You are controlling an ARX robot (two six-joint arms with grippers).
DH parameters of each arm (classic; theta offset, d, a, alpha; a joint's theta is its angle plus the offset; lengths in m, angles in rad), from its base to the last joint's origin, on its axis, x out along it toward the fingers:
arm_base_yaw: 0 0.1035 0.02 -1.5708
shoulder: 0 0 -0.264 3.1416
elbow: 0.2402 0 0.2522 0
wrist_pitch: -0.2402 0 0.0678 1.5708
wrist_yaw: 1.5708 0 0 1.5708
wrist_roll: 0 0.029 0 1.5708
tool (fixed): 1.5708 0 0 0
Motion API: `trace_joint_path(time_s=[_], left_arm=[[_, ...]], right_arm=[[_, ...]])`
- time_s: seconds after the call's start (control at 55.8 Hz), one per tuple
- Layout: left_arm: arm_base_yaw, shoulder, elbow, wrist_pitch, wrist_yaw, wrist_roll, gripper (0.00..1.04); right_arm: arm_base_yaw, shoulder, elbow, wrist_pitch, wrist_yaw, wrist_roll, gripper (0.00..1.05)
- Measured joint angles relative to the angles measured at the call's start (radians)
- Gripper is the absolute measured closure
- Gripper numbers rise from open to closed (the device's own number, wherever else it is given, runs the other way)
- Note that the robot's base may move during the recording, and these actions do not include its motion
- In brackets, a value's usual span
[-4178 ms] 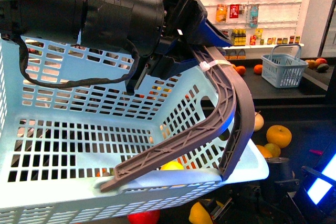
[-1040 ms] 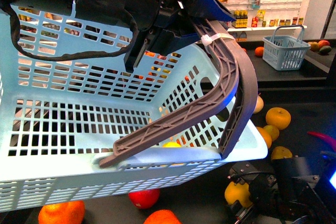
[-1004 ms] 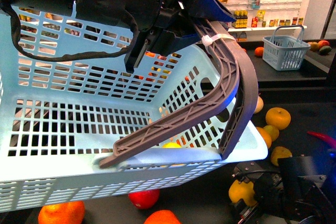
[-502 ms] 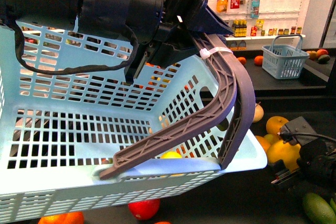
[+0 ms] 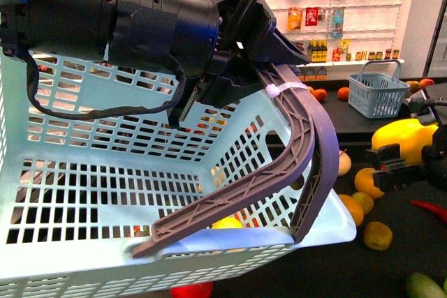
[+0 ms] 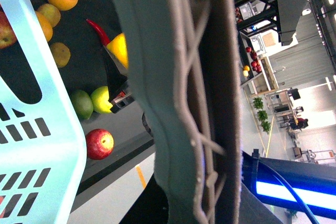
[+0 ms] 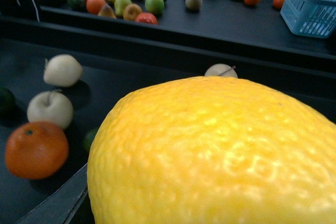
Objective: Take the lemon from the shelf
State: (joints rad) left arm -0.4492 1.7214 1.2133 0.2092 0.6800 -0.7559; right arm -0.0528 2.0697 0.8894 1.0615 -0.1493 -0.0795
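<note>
The lemon [image 5: 398,134] is a big yellow fruit held in the air at the far right of the front view, with my right gripper [image 5: 408,146] shut on it. It fills the right wrist view [image 7: 220,156] and hides the jaws there. Below it lies the shelf's dark deck [image 5: 328,270], and the right wrist view shows the deck's lip [image 7: 157,45]. My left gripper [image 5: 269,68] is shut on the grey basket handle [image 5: 307,144] of the large light-blue basket [image 5: 105,193]. That handle [image 6: 184,103] fills the left wrist view, with the left gripper [image 6: 194,203] round it.
Loose fruit lies on the deck: oranges [image 5: 367,181], a red chili [image 5: 429,207], a green fruit [image 5: 426,287], an orange [image 7: 35,149] and pale apples [image 7: 50,108]. A small blue basket [image 5: 377,88] stands on the far deck. White shelves of bottles [image 5: 335,26] line the back wall.
My right gripper has risen from low on the deck up and to the right, carrying the lemon. The big basket has shifted only slightly in my left gripper.
</note>
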Motion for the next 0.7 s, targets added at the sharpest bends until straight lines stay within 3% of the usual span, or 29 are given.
trace_joint_path(time_s=[0.341,0.699], left_arm=[[0.000,0.000,0.000,0.000,0.000,0.000,0.96],[0.000,0.000,0.000,0.000,0.000,0.000,0.96]], right_arm=[[0.138,-0.169,-0.085,0.029,-0.027,0.125,0.34],[0.276,-0.121,-0.126,0.036,-0.086,0.137,0.34]])
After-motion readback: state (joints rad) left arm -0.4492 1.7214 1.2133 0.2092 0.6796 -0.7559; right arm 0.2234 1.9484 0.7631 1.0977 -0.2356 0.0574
